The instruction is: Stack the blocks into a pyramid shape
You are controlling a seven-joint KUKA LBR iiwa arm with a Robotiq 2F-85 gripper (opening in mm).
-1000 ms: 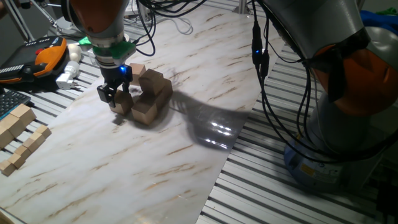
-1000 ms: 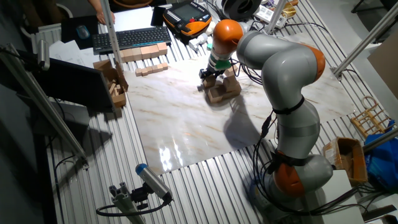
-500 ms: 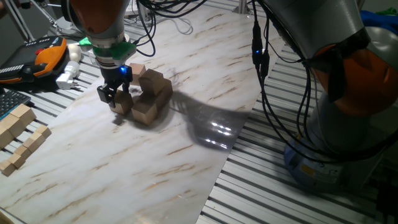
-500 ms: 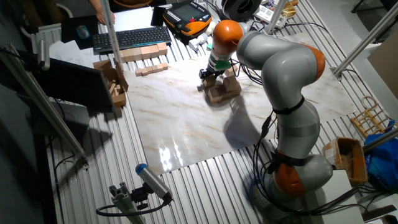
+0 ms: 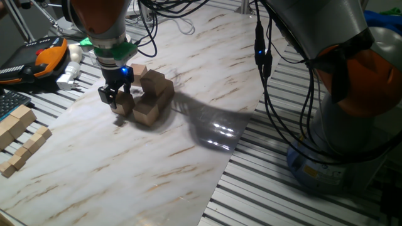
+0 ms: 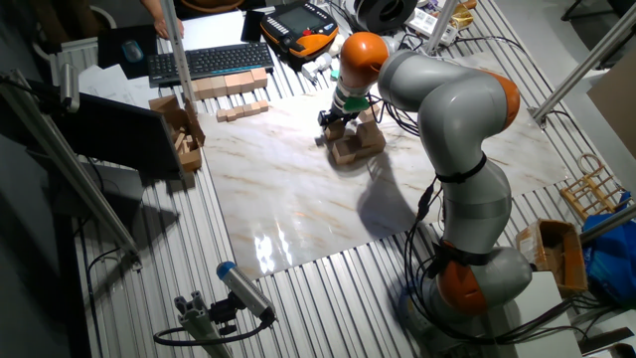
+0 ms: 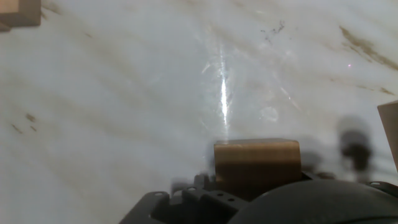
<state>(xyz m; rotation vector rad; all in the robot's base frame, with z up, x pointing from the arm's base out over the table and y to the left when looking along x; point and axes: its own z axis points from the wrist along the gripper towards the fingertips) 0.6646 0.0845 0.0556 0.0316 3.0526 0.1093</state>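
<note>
nothing has moved since the earlier frames; arm, hand and cubes sit as before. the white marble-patterned desk (image 5: 188, 144) carries a cluster of plain light-tan wooden cubes (image 5: 152, 97), at least one of them raised on others, at about ten o'clock on the slab. the black two-finger hand (image 5: 116, 95) stands upright at nine o'clock of that cluster, pinching one more light-tan wooden cube (image 5: 124, 102) low against the desk, just beside the others. in the hand view that cube (image 7: 256, 160) fills the bottom centre between the fingers.
</note>
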